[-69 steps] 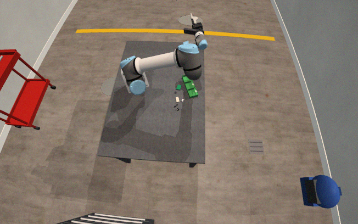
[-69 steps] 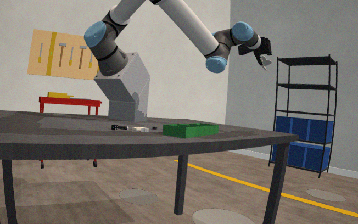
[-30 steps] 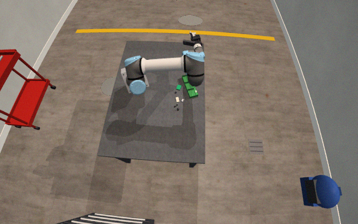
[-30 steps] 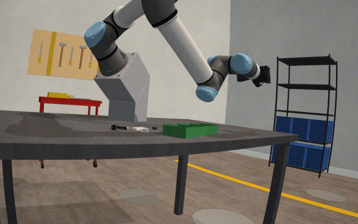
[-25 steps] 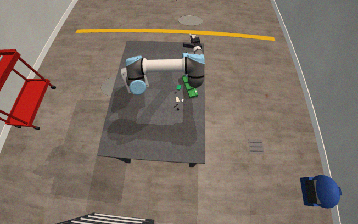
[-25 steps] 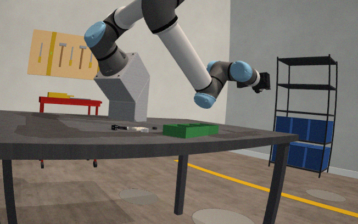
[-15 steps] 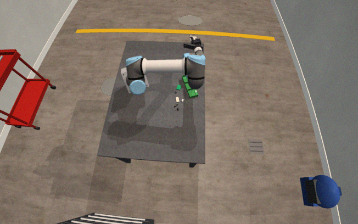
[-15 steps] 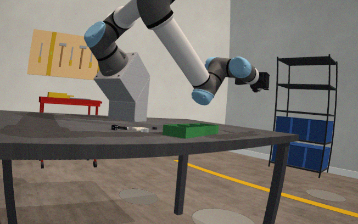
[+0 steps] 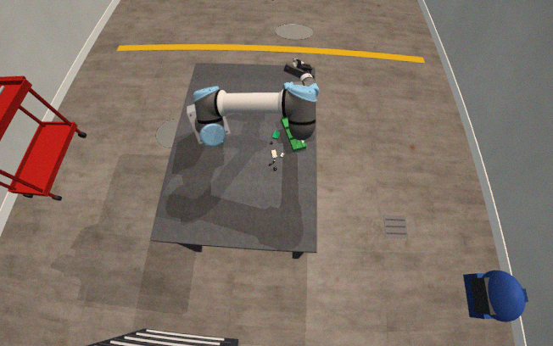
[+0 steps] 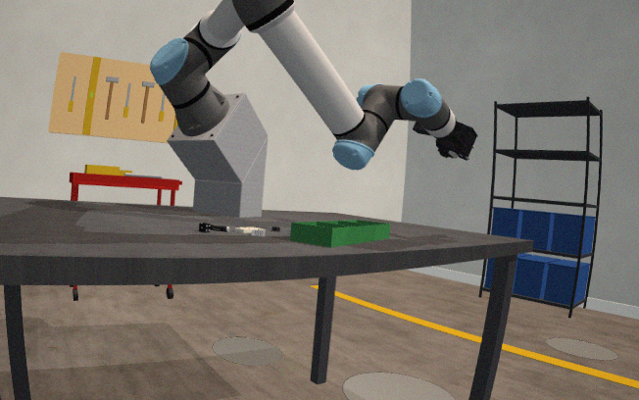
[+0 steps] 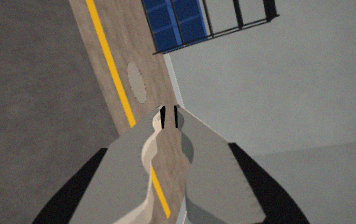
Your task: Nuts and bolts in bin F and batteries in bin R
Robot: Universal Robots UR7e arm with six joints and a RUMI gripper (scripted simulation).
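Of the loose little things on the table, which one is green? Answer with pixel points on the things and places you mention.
The small flat green piece (image 9: pixel 276 135), beside the long green bin (image 9: pixel 298 146) (image 10: pixel 314 236); the other loose bits are black or whitish.

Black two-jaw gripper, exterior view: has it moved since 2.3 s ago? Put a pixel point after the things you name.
Yes: the black two-jaw gripper (image 9: pixel 295 62) (image 10: pixel 460 157) (image 11: pixel 169 107) is lower, now beside the black metal shelf unit's (image 10: pixel 495 167) upper part rather than above its top.
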